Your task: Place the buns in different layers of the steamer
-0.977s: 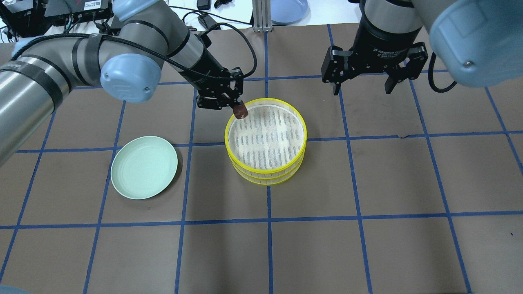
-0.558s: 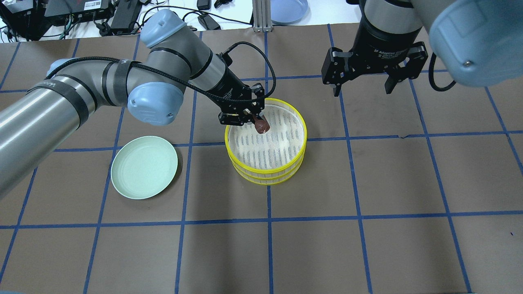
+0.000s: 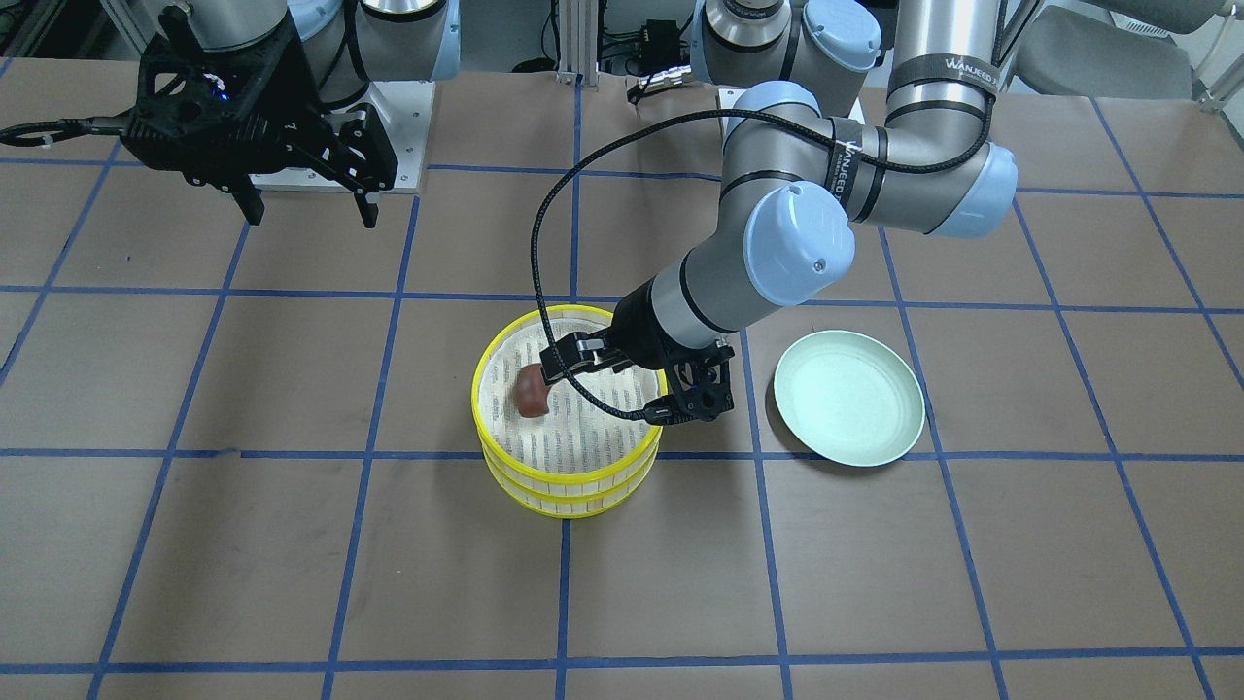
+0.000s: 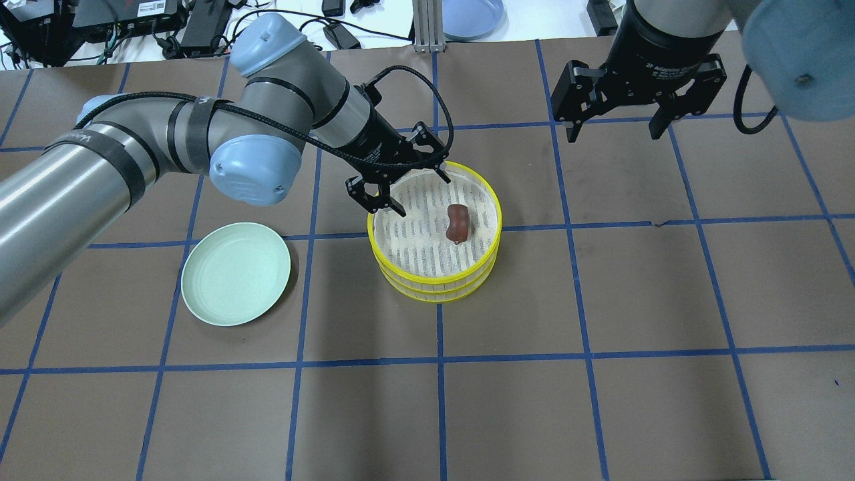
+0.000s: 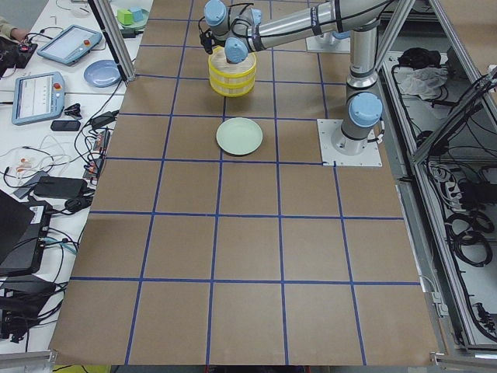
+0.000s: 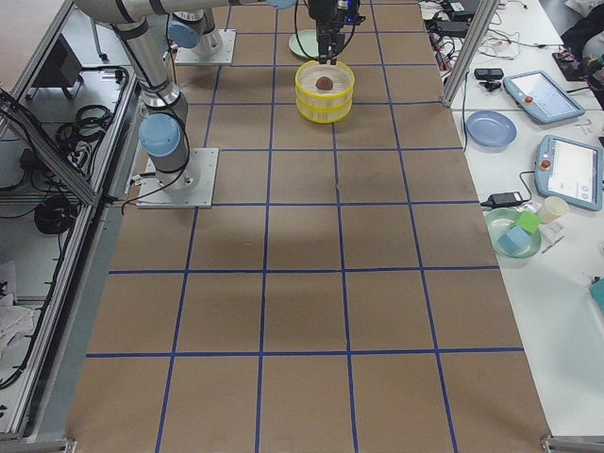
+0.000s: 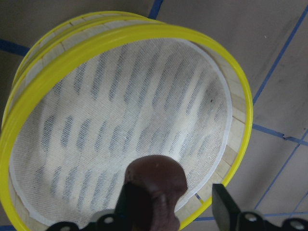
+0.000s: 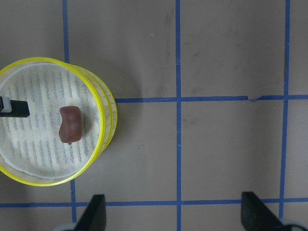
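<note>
The two steamer layers are stacked, the top tray [image 4: 497,220] on the lower tray [image 4: 437,294]. The dark reddish-brown bun [image 4: 457,224] lies on the top tray's white mesh liner, also seen in the front view [image 3: 531,394] and the right wrist view [image 8: 70,124]. My left gripper [image 4: 422,196] is open over the tray's back-left part. In the left wrist view the bun [image 7: 156,180] sits close beside one finger. My right gripper [image 4: 614,135] is open and empty, above the table at the back right. The cream-white bun is hidden.
An empty pale green plate [image 4: 235,274] lies left of the steamer. A blue plate [image 4: 471,17] and cables lie beyond the table's back edge. The brown mat has a blue tape grid.
My left gripper moved further over the top tray and opened, letting go of the brown bun, which now lies on the mesh. My right gripper shifted slightly right and back.
</note>
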Robot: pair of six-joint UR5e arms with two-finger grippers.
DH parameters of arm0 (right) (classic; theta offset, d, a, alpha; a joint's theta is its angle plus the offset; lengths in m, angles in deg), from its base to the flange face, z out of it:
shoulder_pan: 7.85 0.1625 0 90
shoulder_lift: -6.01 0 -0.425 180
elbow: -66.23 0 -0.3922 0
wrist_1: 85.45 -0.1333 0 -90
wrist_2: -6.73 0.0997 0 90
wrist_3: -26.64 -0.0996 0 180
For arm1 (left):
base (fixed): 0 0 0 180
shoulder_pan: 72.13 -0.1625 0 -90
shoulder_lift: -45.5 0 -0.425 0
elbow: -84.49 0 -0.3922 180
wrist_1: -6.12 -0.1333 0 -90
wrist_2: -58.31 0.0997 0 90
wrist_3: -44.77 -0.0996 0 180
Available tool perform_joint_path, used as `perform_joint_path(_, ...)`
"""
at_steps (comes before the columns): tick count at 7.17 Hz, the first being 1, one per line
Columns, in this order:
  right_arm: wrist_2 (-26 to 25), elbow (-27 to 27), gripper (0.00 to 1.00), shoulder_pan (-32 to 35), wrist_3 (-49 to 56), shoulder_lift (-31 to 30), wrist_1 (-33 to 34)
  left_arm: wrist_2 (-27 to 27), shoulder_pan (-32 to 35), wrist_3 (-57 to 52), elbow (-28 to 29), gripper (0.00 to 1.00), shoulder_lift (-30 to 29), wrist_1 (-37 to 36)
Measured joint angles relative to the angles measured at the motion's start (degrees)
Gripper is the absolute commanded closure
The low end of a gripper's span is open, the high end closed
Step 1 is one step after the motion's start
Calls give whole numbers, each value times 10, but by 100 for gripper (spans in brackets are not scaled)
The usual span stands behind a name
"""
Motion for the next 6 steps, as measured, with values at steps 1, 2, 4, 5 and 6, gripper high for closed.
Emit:
perform_joint_path(1, 1, 0, 0, -2, 0, 0, 1, 16, -1, -3, 11, 0, 4, 3)
perform_joint_path(2, 2, 0, 0, -2, 1, -1, 1, 70, -3, -26, 30, 0, 13, 14)
perform_joint_path(4, 4, 0, 0, -3, 1, -1, 1, 192, -32, -143, 75, 0, 40, 68)
perform_joint_path(5, 4, 0, 0, -3, 1, -1, 0, 222, -62, -210, 87, 0, 59, 94)
perform_joint_path(6, 5, 0, 0, -3, 1, -1, 0, 246, -95, -273, 93, 0, 80, 116)
